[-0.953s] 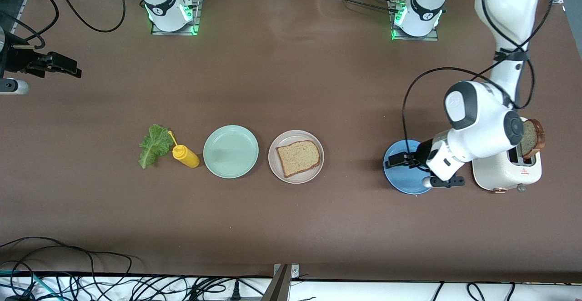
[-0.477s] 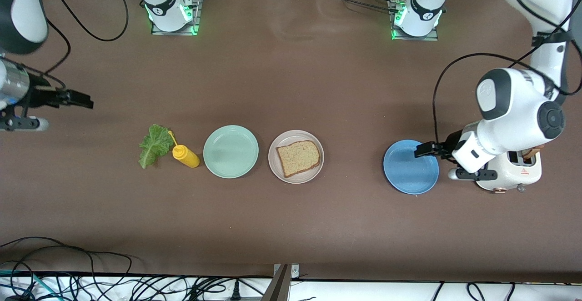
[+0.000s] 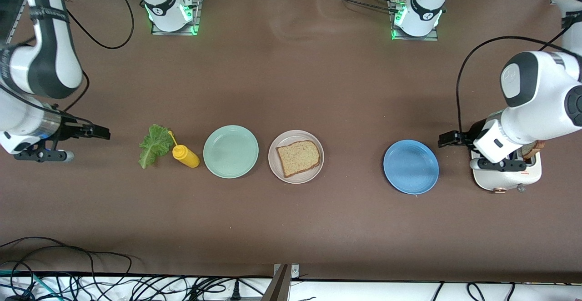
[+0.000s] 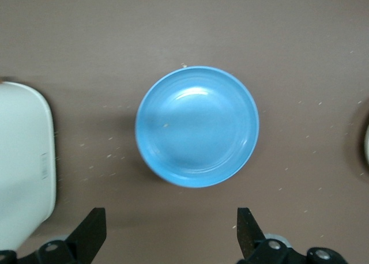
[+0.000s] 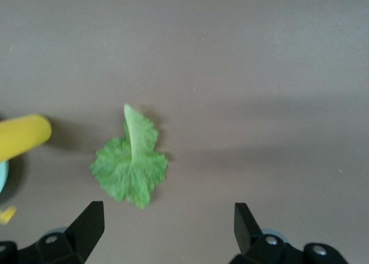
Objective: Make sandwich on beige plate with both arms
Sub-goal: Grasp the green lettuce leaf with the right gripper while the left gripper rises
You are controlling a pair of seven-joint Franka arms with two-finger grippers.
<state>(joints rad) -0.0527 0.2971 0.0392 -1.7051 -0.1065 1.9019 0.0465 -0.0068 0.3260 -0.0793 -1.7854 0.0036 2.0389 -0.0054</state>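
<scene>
Lying on the beige plate (image 3: 296, 157) mid-frame is one brown toast slice (image 3: 298, 157); lettuce (image 3: 154, 145) touches the yellow bottle (image 3: 185, 154). Left end effector (image 3: 448, 138) and right end effector (image 3: 101, 132) are open, empty.

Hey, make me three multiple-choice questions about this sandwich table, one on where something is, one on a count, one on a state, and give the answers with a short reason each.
1. Where does the toast slice that lies flat rest?
A. on the mint-green plate
B. on the beige plate
C. on the blue plate

2. How many plates are on the table?
A. two
B. three
C. four

3. What state is the right gripper in?
A. open, holding nothing
B. shut on the lettuce
C. shut on the yellow bottle

Answers:
1. B, the slice sits on the beige plate, between the mint-green plate and the blue plate.
2. B, only those three plates show.
3. A, the right gripper has its fingers spread apart above bare table beside the lettuce leaf, which lies untouched.
</scene>
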